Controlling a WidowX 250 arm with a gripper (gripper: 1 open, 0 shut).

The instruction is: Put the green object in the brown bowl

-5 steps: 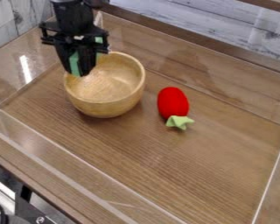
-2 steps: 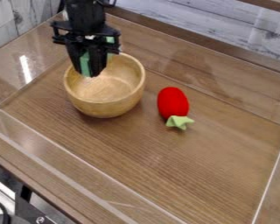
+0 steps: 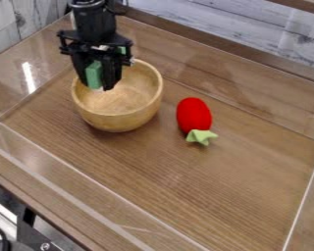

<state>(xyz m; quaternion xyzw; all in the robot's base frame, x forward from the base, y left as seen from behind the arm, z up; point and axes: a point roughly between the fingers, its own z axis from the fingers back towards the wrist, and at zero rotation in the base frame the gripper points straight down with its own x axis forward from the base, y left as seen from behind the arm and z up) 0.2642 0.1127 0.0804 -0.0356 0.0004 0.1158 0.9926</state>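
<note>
One wooden bowl (image 3: 118, 98) sits upper left of the frame, one green block (image 3: 90, 74) above it, one red strawberry toy (image 3: 194, 118) at centre, one pincer (image 3: 99, 76), one tabletop (image 3: 160, 186).

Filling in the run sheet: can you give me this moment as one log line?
pincer: above bowl's far-left rim, pointing down | green object: between fingers, over bowl | brown bowl: upright on table | strawberry toy: right of bowl, apart
</note>
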